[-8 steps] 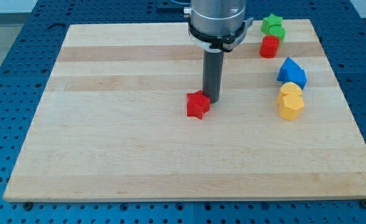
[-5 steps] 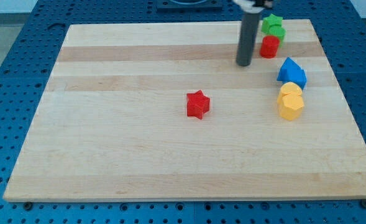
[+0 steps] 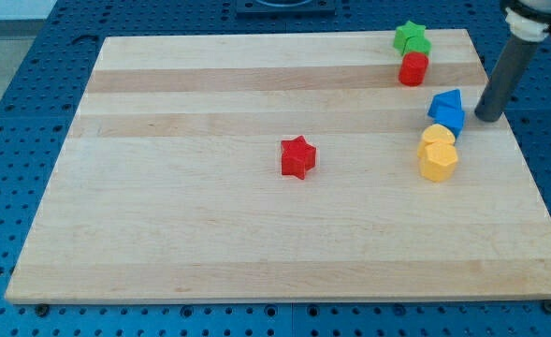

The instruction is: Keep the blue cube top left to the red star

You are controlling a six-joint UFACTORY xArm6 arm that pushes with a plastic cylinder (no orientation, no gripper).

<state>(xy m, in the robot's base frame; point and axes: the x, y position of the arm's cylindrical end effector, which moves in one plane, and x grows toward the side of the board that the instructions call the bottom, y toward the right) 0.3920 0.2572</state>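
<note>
Wooden board [image 3: 210,234] on blue pegboard table [image 3: 32,56]. Green star [image 3: 411,37] at board's top right, red cylinder [image 3: 413,69] just below it. Two yellow blocks [image 3: 438,154] touching, stacked along view's right, shapes unclear.

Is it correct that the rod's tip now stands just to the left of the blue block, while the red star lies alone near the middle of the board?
Not quite. In the camera view my tip stands just to the view's right of the blue block, not its left. The rest holds: the red star lies alone near the middle of the board.
</note>
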